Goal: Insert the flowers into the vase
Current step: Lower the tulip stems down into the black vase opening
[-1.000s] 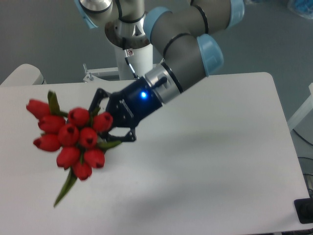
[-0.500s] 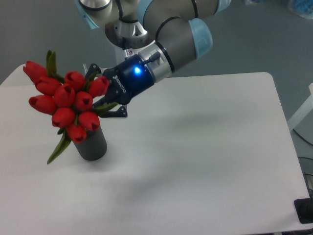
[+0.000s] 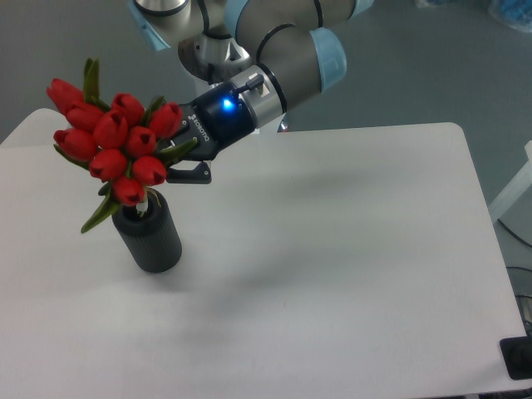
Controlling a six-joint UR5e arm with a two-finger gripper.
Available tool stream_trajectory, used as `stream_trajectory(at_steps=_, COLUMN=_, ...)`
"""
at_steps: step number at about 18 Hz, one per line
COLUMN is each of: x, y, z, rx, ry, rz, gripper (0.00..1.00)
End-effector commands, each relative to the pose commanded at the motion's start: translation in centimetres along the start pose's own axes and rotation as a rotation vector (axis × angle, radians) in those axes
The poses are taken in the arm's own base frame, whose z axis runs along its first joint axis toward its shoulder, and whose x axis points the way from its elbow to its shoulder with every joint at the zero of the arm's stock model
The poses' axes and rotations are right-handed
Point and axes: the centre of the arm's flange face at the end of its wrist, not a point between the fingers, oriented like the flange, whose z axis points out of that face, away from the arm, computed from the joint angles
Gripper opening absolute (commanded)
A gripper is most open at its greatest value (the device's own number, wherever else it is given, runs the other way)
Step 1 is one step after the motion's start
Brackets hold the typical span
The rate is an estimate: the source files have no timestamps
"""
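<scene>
The flowers point(image 3: 112, 141), a bunch of red tulip buds with green leaves, hang tilted in the air at the left of the table. My gripper point(image 3: 176, 150) is shut on the flowers, gripping the bunch from the right, just behind the buds. The vase point(image 3: 150, 236), a matte black cylinder, stands upright on the table directly below the bunch. The lowest bud and a pale stem end sit right at the vase's mouth. One green leaf point(image 3: 100, 214) droops past the vase's left rim.
The white table point(image 3: 332, 249) stretches to the right and front of the vase. The arm's base column point(image 3: 218, 62) stands behind the table's far edge. A dark object point(image 3: 517, 359) sits at the bottom right corner.
The gripper has carried the flowers back and turned the bunch more upright. The vase, hidden behind the buds a second ago, now shows nearly whole below them.
</scene>
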Motion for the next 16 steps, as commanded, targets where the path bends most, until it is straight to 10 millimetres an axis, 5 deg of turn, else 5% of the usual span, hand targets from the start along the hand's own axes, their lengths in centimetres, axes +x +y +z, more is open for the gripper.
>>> stream_trajectory(at_steps=16, x=1.4, y=5.4, z=1.0, rx=-0.007, ry=0.021, rz=0.089, gripper=0.12)
